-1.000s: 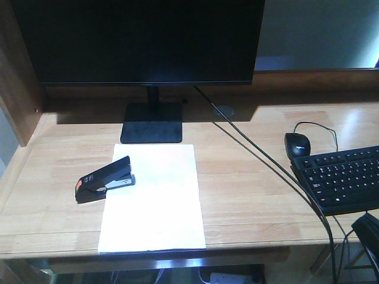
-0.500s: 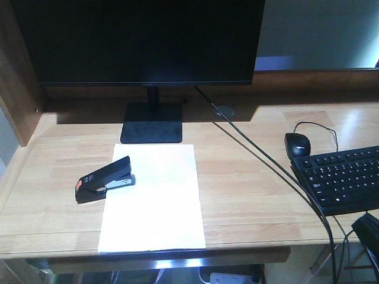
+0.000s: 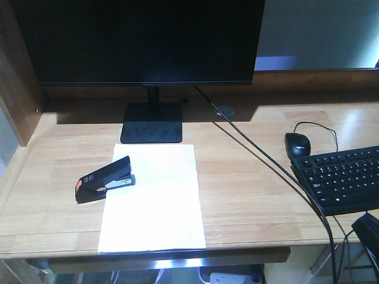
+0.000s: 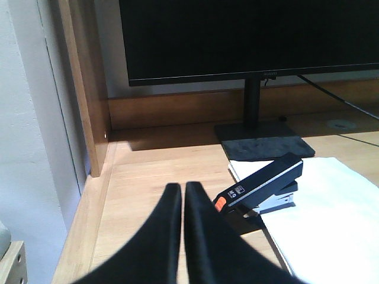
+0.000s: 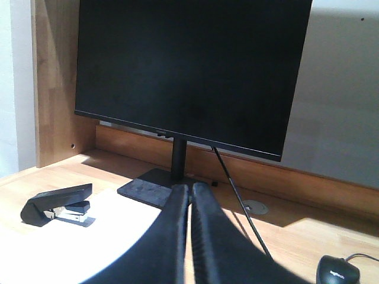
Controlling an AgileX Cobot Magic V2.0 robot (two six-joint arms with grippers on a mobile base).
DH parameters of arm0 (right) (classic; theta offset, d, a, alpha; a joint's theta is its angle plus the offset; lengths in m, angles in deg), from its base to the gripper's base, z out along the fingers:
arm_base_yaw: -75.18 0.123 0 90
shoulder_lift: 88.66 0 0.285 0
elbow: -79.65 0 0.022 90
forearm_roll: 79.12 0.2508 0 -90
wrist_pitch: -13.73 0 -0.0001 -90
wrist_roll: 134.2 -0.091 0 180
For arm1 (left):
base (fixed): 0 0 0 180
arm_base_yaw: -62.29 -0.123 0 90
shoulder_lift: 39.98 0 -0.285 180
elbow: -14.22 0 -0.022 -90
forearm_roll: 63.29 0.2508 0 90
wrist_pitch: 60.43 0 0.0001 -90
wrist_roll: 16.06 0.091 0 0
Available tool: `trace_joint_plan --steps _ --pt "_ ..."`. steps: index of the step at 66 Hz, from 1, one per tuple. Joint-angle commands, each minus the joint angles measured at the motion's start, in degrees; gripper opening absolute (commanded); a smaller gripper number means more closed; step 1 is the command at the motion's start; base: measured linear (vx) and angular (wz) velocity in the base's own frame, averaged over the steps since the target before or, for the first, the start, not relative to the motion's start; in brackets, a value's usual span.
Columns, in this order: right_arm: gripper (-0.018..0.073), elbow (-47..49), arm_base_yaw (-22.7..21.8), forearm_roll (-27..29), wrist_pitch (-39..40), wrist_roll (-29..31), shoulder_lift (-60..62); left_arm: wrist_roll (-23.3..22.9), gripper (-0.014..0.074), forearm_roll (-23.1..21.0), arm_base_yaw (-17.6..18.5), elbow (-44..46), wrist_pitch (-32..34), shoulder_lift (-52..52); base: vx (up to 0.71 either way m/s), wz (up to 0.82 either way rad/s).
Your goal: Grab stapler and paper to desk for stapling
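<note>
The stapler (image 3: pixel 105 180) is a small black unit with an orange-red patch at its left end and a silver metal strip under the raised top arm. It lies at an angle across the left edge of the paper (image 3: pixel 154 201), with its right end on the sheet and its left end on the bare table (image 3: pixel 249 189). The paper is a plain white rectangle lying flat, its far edge just beside the monitor base (image 3: pixel 151 123) and its near edge close to the near table edge. Open wood surface lies left of the stapler up to the side panel (image 3: pixel 18 94), and right of the paper up to the cable (image 3: pixel 260 157), the mouse (image 3: pixel 297 144) and the keyboard (image 3: pixel 346 177). The left gripper (image 4: pixel 182 195) is clenched, fingers together, near and left of the stapler. The right gripper (image 5: pixel 189 192) is likewise clenched, holding nothing
</note>
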Motion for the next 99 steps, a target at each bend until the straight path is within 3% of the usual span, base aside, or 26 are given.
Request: trace_joint_plan --steps 1,9,15,29,42,55,71,79,91,99 --pt "-0.0009 1.6 -0.1 -0.3 2.4 0.1 -0.4 -0.6 -0.0006 -0.1 0.2 -1.6 4.1 -0.8 0.0 0.0" --pt "-0.0009 1.5 -0.1 0.3 2.3 0.1 -0.4 -0.6 -0.0006 -0.1 0.2 -1.6 4.1 -0.8 0.0 0.0" --pt "-0.0009 1.5 -0.6 6.8 1.8 1.1 -0.4 -0.6 -0.0006 -0.1 0.2 -1.6 4.1 -0.8 0.0 0.0" --pt "-0.0009 1.5 -10.2 31.8 0.3 27.5 -0.4 -0.6 -0.0006 -0.1 0.2 -1.6 4.1 -0.8 0.0 0.0" --pt "-0.0009 1.5 -13.6 43.9 -1.2 41.6 -0.4 -0.6 -0.0006 -0.1 0.2 -1.6 4.0 -0.8 0.0 0.0" --pt "-0.0009 1.5 -13.9 45.4 -6.4 44.3 2.5 -0.6 -0.0006 -0.1 0.2 -1.6 4.0 -0.8 0.0 0.0" --pt "-0.0009 1.5 -21.1 47.3 -10.5 44.3 8.5 -0.6 -0.0006 -0.1 0.2 -1.6 4.0 -0.8 0.0 0.0" --pt "-0.0009 1.3 -21.5 47.3 -11.6 44.8 8.4 -0.6 -0.0006 -0.1 0.2 -1.6 4.0 -0.8 0.0 0.0" --pt "-0.0009 -5.4 -21.5 47.3 -3.0 44.8 8.4 -0.6 -0.0006 -0.1 0.2 -1.6 4.0 -0.8 0.0 0.0" --pt "-0.0009 -5.2 -21.5 47.4 -4.1 44.4 8.4 -0.6 -0.0006 -0.1 0.2 -1.6 4.0 -0.8 0.0 0.0"
